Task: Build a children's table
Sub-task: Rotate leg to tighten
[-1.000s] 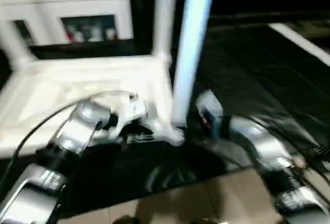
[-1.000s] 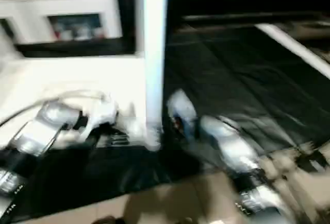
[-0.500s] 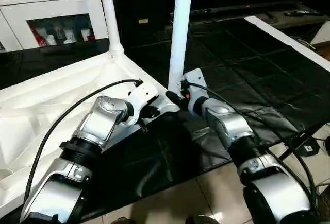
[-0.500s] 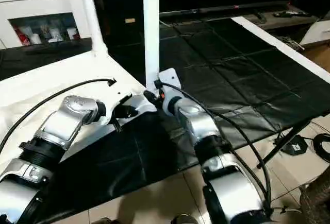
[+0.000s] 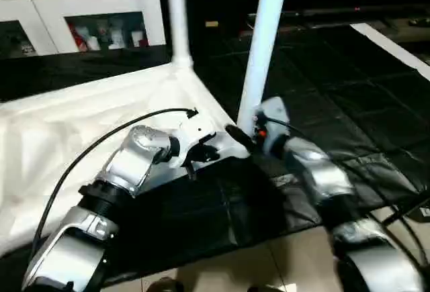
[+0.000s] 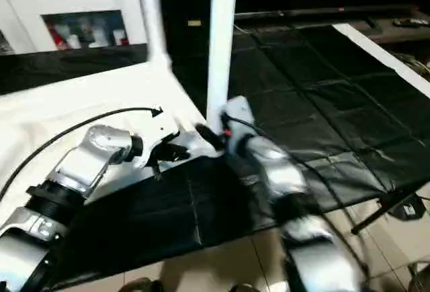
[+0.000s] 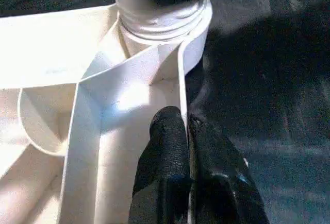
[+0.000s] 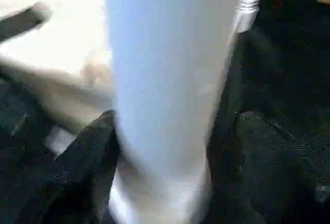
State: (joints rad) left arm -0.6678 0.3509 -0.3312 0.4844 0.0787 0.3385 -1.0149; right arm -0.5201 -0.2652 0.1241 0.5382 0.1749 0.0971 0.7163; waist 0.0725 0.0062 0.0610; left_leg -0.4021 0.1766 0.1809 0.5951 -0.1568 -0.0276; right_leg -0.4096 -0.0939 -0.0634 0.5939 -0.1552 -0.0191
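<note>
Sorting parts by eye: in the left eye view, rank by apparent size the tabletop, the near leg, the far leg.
1. tabletop, largest.
2. near leg.
3. far leg, smallest, though it stands farther off and both legs are cut by the frame, so the true sizes stay unsure.

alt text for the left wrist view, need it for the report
The left end effector, shut, pinches a thin upright rib on the underside of the white table top. Beyond the rib, a leg's threaded end sits in the round corner socket, with black sheet beside the table top.
</note>
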